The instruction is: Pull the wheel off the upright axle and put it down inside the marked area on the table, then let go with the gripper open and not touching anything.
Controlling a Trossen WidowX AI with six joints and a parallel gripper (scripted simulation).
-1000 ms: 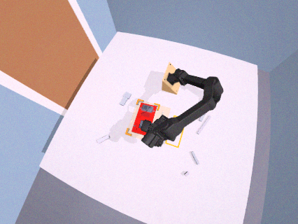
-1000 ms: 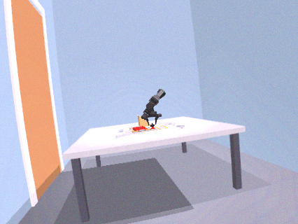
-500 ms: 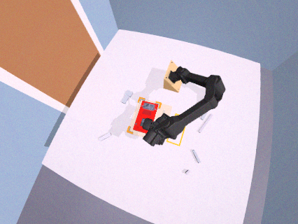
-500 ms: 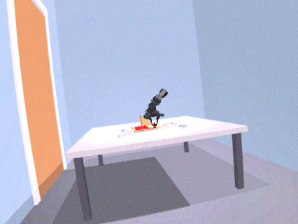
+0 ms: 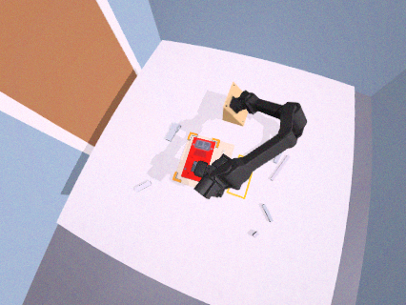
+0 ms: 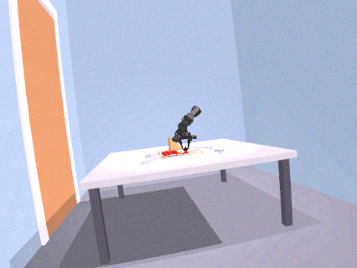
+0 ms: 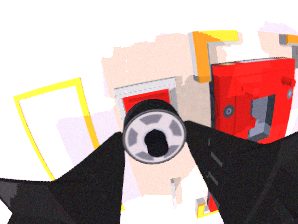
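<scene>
The black-tyred wheel with a pale spoked hub shows in the wrist view, upright axle dark in its centre, above a small red base with a grey rim. My gripper is shut on the wheel, one finger on each side. Whether the wheel is still seated low on the axle cannot be told. The marked area, a yellow outline, lies left of the wheel in the wrist view. In the top view the arm hides the wheel and part of the outline.
A red panel with raised parts stands close to the right finger in the wrist view, with orange corner brackets around it. A tan wedge stands by the arm's base. Several small grey pieces, such as a bar, lie about.
</scene>
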